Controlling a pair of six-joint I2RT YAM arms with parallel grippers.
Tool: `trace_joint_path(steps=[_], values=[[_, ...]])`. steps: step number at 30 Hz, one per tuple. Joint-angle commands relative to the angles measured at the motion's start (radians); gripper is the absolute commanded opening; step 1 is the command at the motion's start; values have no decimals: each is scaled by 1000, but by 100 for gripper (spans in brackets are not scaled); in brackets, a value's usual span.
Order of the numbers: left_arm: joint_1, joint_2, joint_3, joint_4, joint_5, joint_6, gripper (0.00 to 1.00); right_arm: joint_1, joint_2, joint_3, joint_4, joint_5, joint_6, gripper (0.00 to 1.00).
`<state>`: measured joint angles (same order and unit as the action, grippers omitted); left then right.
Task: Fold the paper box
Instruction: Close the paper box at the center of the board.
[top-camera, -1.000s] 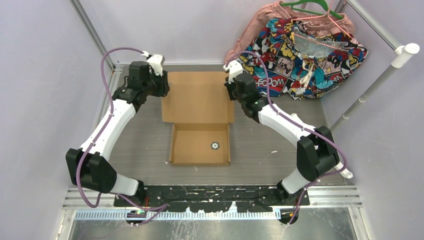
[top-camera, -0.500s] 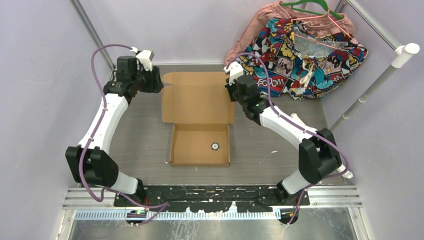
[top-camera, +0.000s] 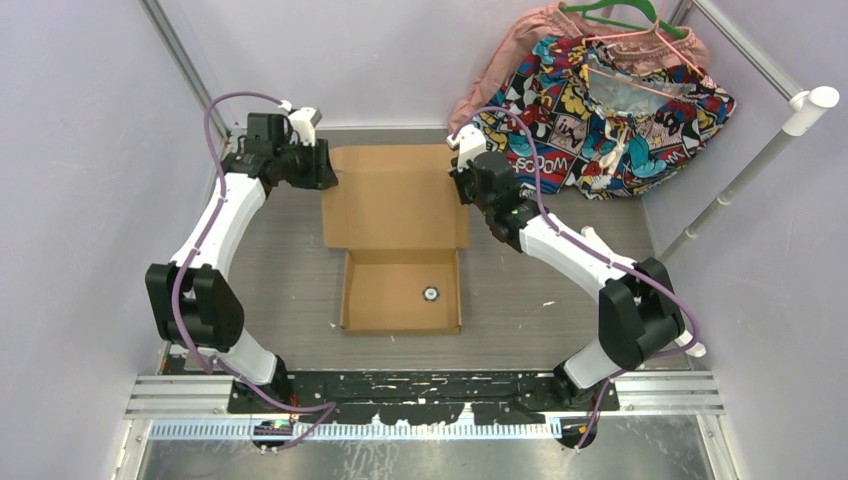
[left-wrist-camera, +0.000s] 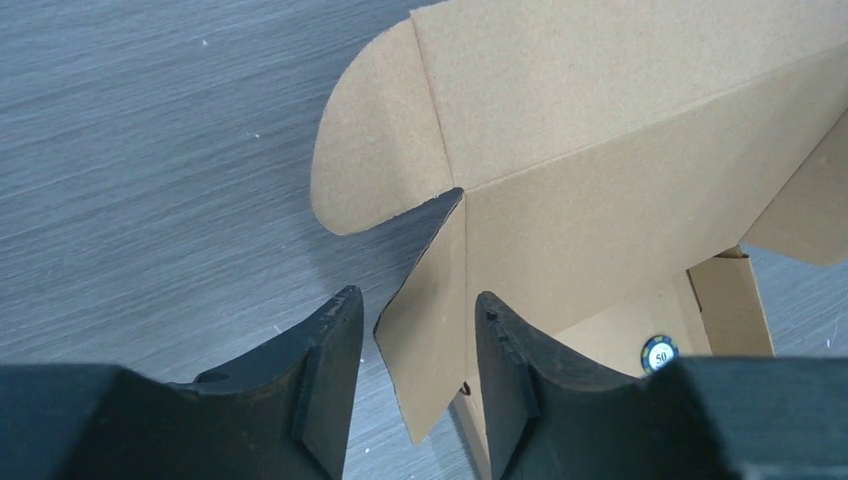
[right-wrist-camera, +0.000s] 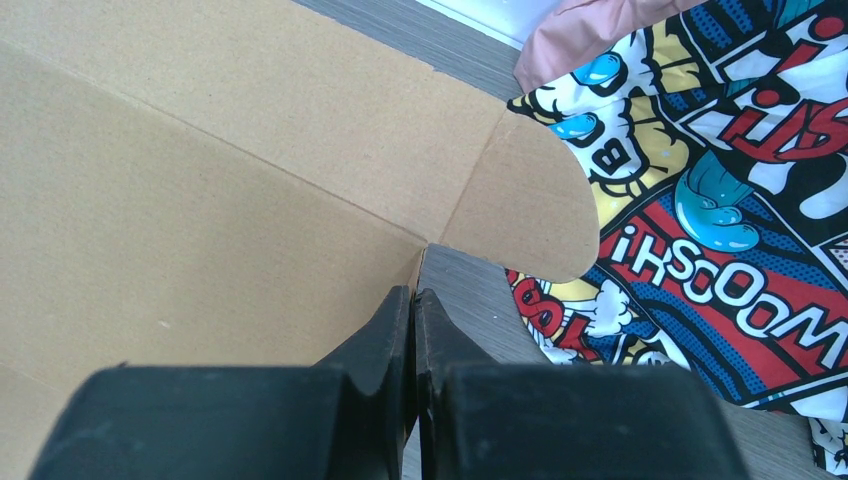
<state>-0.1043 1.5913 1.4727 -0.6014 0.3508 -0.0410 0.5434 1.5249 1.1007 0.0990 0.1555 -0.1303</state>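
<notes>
The paper box (top-camera: 395, 200) is plain brown cardboard; its shallow tray (top-camera: 400, 322) lies near me and the lid stands open and raised behind it. A small poker chip (top-camera: 429, 292) sits in the tray. My left gripper (top-camera: 328, 175) is at the lid's left edge. In the left wrist view it (left-wrist-camera: 415, 320) is open, with the lid's raised side flap (left-wrist-camera: 430, 300) between the fingers, unclamped. My right gripper (top-camera: 462, 190) is at the lid's right edge. In the right wrist view it (right-wrist-camera: 413, 300) is shut on the thin edge of the right side flap, beside the lid (right-wrist-camera: 200, 200).
A colourful comic-print cloth (top-camera: 610, 100) lies at the back right, close to the right gripper, and also shows in the right wrist view (right-wrist-camera: 720, 200). A pink garment on a green hanger (top-camera: 620, 20) lies behind it. A white pole (top-camera: 750, 170) leans at the right. Walls enclose the table.
My left gripper swung out to the left, away from the lid, then came back to its left edge, now straddling the side flap. The right gripper has stayed on the right edge.
</notes>
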Motion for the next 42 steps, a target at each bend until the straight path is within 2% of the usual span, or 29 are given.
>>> trace_joint_path(steps=[1,8,14,16,19,20,28,34,42], values=[[8,-10,41,2,44,15,44,9,-32,-7,8,-7,-28,5],[9,8,46,5,48,-4,28,10,-31,-8,7,-13,-25,5],[8,9,47,1,62,-7,23,10,-29,0,-2,-12,-26,5],[9,6,47,-1,57,-9,17,10,-30,5,-8,-14,-22,5],[9,-1,46,-2,55,-17,2,10,-34,13,-22,-18,-14,5],[9,-4,44,-2,54,-21,0,10,-32,15,-31,-22,-12,5],[8,-57,-18,49,52,-44,0,10,-33,51,-109,-20,26,12],[4,-142,-106,141,21,-70,0,9,-25,165,-316,-38,71,18],[-24,-231,-169,200,-24,-69,0,9,3,295,-498,-69,103,14]])
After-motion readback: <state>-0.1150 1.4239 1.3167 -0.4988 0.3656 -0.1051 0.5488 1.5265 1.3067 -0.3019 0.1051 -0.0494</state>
